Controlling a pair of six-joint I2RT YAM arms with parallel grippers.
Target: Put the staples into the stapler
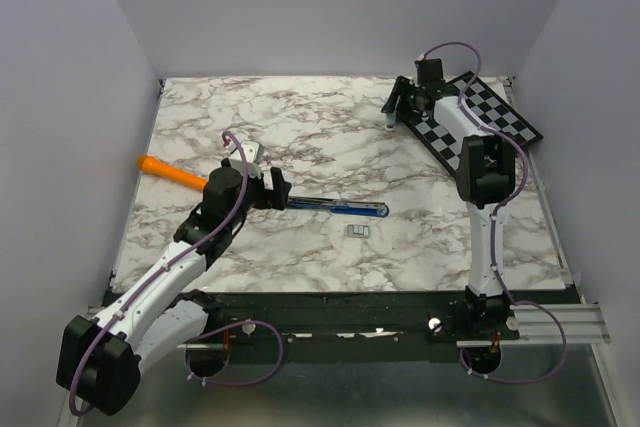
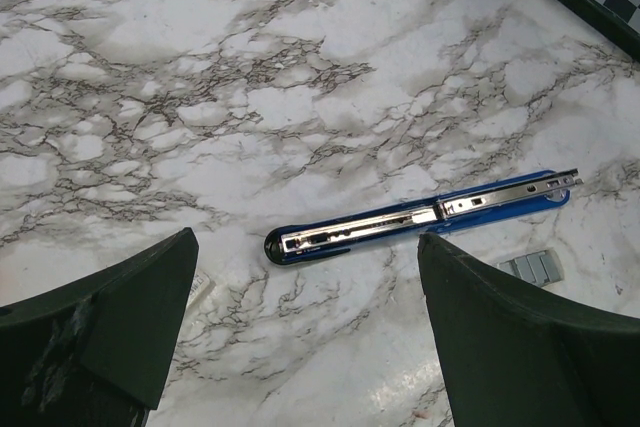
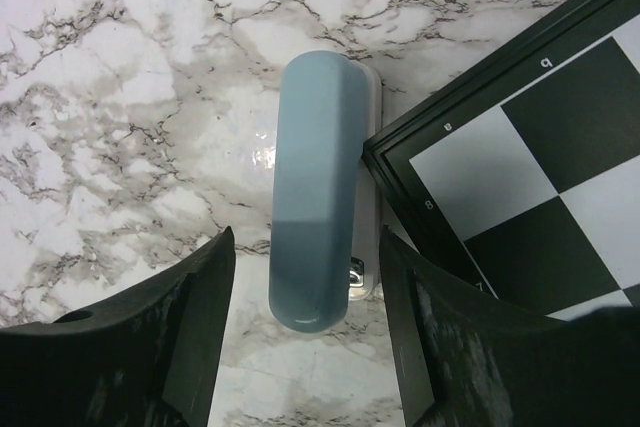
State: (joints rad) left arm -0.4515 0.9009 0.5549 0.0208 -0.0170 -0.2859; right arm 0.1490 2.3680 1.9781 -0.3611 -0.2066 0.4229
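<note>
Bare marble tabletop (image 1: pixel 300 127) lay open all round the stapler base (image 1: pixel 338 208), save off its right end on the near side, where the staples (image 1: pixel 358 231) sat apart from it. The left gripper (image 1: pixel 283 190), jaws wide, blocked its left end. The checkerboard (image 3: pixel 540 147) crowded the right side of the light blue stapler top (image 3: pixel 312 147), squeezing the right gripper (image 3: pixel 305 237); the left side was free.

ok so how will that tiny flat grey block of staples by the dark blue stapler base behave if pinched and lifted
The tiny flat grey staple block lies low on the marble-patterned table, so it will likely slide rather than lift cleanly. Seams across it suggest it may break into sections if squeezed. Being flat, it should not roll.
</note>
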